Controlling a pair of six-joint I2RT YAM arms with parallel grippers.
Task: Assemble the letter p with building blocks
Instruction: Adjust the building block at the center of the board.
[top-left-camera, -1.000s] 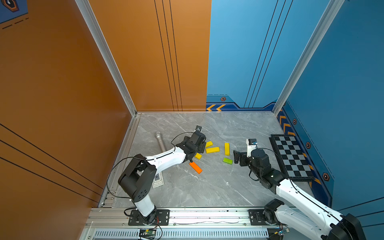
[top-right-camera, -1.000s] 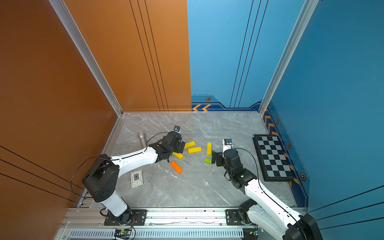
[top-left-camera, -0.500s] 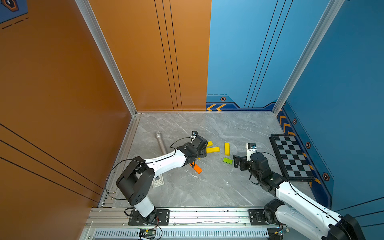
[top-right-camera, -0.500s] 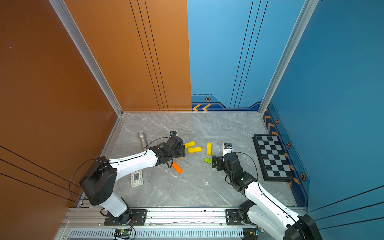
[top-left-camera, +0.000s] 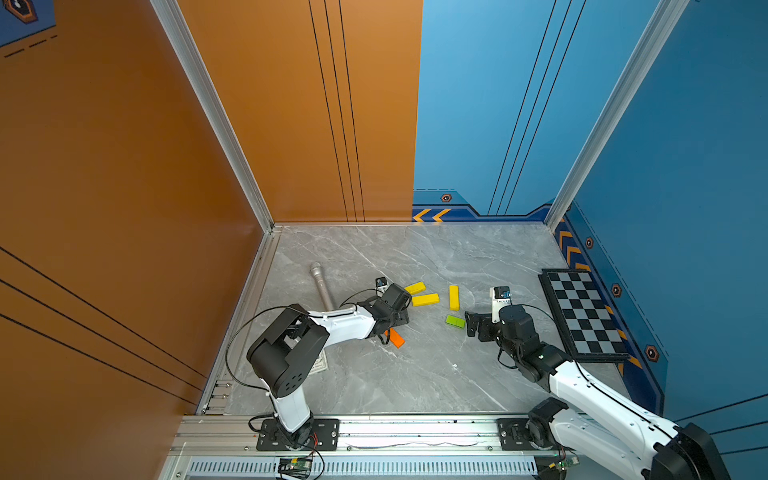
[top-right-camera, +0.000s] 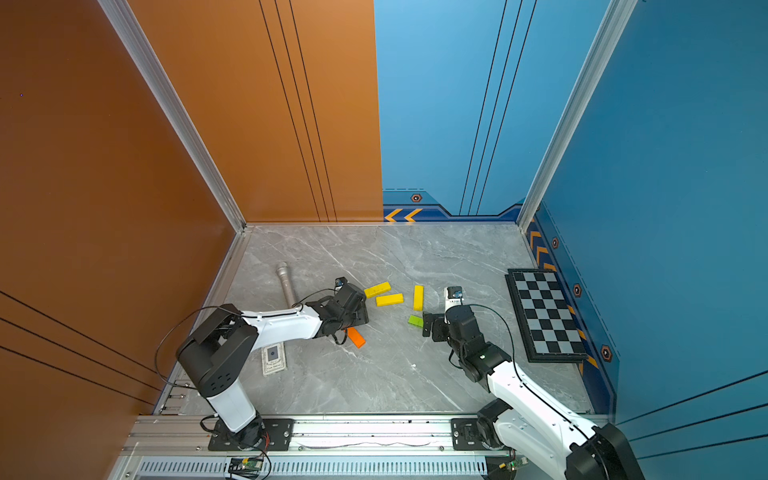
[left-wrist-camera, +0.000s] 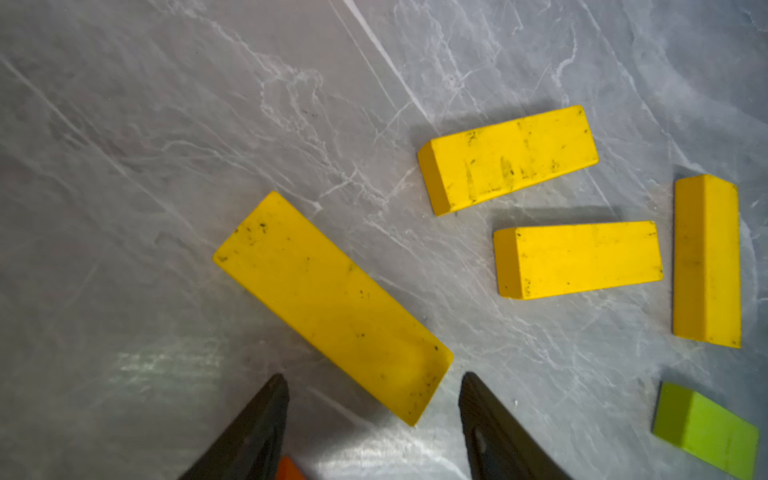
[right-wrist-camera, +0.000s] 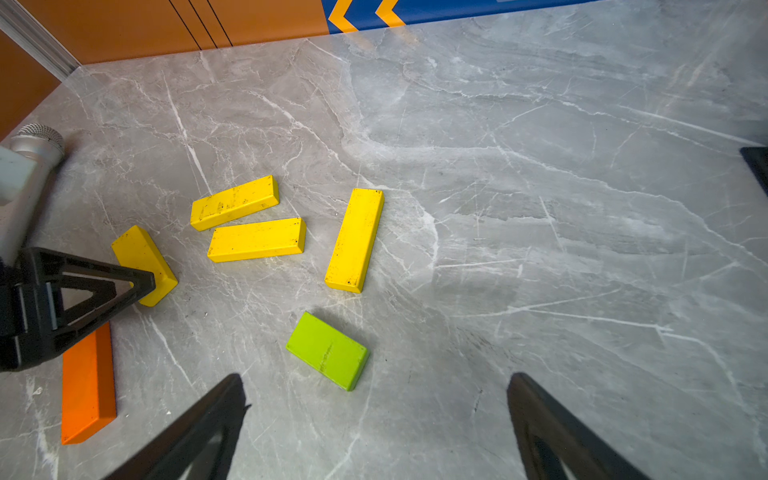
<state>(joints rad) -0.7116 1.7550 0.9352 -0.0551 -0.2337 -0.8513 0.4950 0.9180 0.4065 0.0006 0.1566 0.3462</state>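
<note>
The grey marble table (top-left-camera: 415, 374) fills the floor of the cell. The black-and-white chequered board (top-left-camera: 584, 316) lies flat along its right edge, well apart from the bars. The left gripper (left-wrist-camera: 372, 376) sits low over the middle of the table. Its jaws are parted, with a clear gap on either side of the near end of the slanted yellow bar (left-wrist-camera: 332, 303), so it straddles that bar without clamping it. The right gripper (right-wrist-camera: 376, 377) is spread wide and holds nothing. A grey metal cylinder (top-left-camera: 322, 286) lies toward the left edge, partly hidden by the left arm. All six bars lie flat and loose near the table's middle. The orange bar (right-wrist-camera: 87, 386) lies beside the left gripper and is partly covered by it in both top views. The far yellow bar (top-left-camera: 414, 287) and the near yellow bar (top-left-camera: 425, 299) lie side by side, close but apart. The fourth yellow bar (top-left-camera: 454, 297) lies crosswise just to their right. The short green bar (right-wrist-camera: 328, 351) lies just ahead of the right gripper's fingertips.
</note>
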